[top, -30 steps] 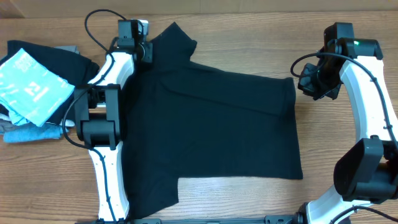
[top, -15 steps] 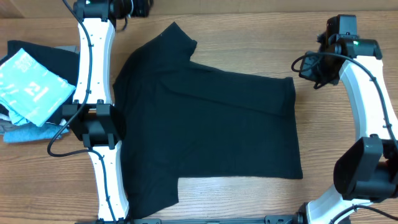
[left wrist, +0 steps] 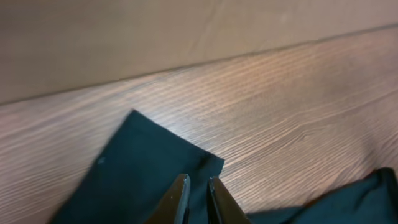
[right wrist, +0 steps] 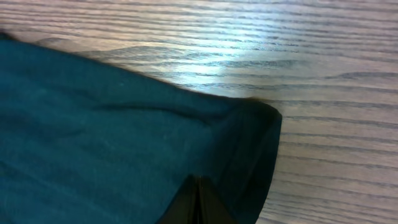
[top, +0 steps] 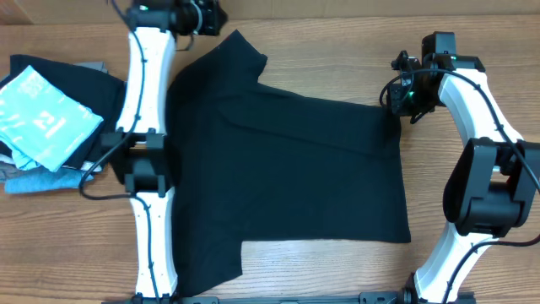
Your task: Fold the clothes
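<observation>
A black T-shirt (top: pixel 287 169) lies spread flat on the wooden table (top: pixel 337 51), with one sleeve (top: pixel 239 46) pointing to the far edge. My left gripper (top: pixel 218 19) is beside that sleeve's tip. In the left wrist view its fingers (left wrist: pixel 198 190) hover over the sleeve (left wrist: pixel 137 174) with only a slim gap and hold nothing. My right gripper (top: pixel 395 95) is at the shirt's far right corner. In the right wrist view its tips (right wrist: pixel 196 186) are pressed together above the slightly rumpled corner (right wrist: pixel 249 124).
A pile of other clothes (top: pixel 51 118), black with a light blue piece on top, lies at the table's left edge. A wall (left wrist: pixel 124 43) runs along the table's far edge just behind the left gripper. Bare wood lies to the right of the shirt.
My left arm has swung up from the shirt's left edge to the far edge, now beside the sleeve tip. My right gripper has moved left to the shirt's corner. The shirt has not moved.
</observation>
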Controlling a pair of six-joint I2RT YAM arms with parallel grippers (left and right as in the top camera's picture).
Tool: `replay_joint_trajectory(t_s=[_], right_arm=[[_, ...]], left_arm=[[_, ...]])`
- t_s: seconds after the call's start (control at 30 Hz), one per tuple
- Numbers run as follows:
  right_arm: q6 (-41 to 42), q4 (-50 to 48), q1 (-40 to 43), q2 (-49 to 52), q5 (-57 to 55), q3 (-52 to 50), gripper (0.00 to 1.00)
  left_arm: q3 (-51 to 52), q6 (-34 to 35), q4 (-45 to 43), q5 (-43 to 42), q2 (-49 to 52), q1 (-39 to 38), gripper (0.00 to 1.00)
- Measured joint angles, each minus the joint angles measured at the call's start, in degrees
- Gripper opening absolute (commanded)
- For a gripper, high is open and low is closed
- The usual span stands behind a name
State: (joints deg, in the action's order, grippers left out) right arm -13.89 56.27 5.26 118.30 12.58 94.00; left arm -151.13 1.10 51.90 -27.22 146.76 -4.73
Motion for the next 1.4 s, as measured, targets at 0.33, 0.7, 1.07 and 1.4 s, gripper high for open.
replay_joint_trajectory(t_s=[0.33, 0.7, 1.07, 1.4], right_arm=[[-0.6, -0.1, 0.0, 0.0, 0.5, 0.0, 0.12], [-1.9, 0.1, 0.0, 0.3, 1.8, 0.0, 0.04], [-5.5, -2.9, 0.0, 1.7, 1.7, 0.0, 0.04], [-5.6, -5.7, 0.0, 8.8, -1.1, 0.1, 0.04]], left_arm=[[0.1, 0.0, -3.6, 2.3, 14.3, -2.6, 0.12], [0.1, 0.0, -4.3, 12.1, 14.5, -2.6, 0.12], [0.0, 0.0, -4.5, 12.1, 14.6, -2.6, 0.13], [-0.1, 0.0, -4.1, 12.1, 14.6, -2.1, 0.13]])
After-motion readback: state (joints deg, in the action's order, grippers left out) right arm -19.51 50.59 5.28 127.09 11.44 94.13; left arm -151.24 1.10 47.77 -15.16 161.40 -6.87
